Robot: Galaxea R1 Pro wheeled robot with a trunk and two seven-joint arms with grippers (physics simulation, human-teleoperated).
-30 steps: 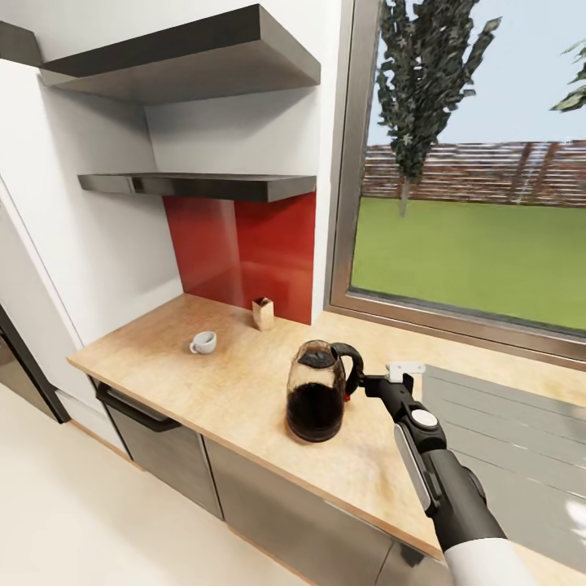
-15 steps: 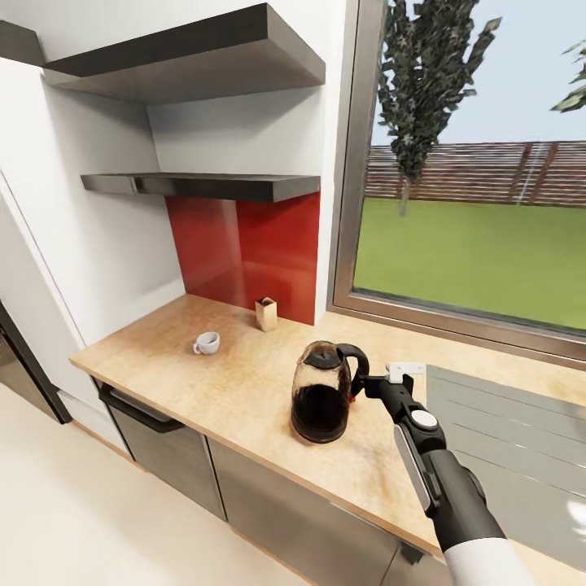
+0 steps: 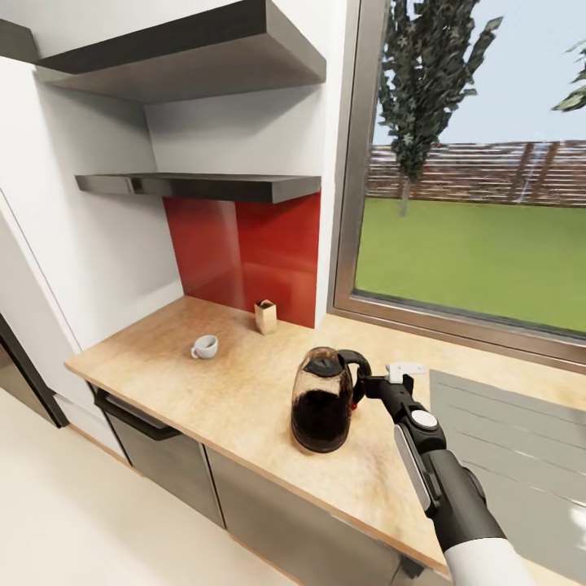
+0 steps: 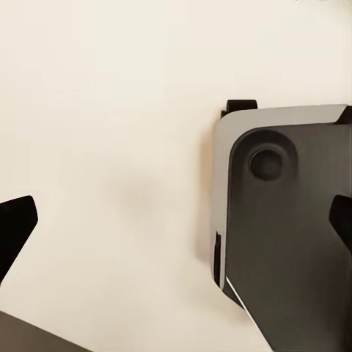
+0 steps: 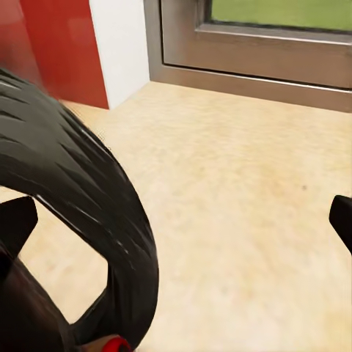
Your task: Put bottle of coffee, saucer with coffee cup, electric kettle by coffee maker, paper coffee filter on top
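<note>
Count on the kitchen countertop (image 3: 244,382): one electric kettle (image 3: 322,400), one coffee cup (image 3: 204,347), one small tan box (image 3: 265,316) against the red backsplash (image 3: 244,244). Two dark wall shelves (image 3: 203,185) are hanging above.

The kettle is standing upright near the counter's front edge, well apart from the cup. I am reaching my right gripper (image 3: 368,385) to its black handle (image 3: 356,370). In the head view my fingers are meeting the handle, but I cannot tell whether they are gripping it.

My right wrist view is adding detail: the handle (image 5: 88,213) is curving close in front of the camera, with the red switch (image 5: 110,343) below it and both fingertips (image 5: 16,224) standing wide apart at the frame edges, so I am reading the jaws as open.

My left wrist view is looking down at pale floor (image 4: 110,147) and a grey part of my own base (image 4: 293,235), with my left gripper (image 4: 176,220) fingertips spread apart and holding nothing.
</note>
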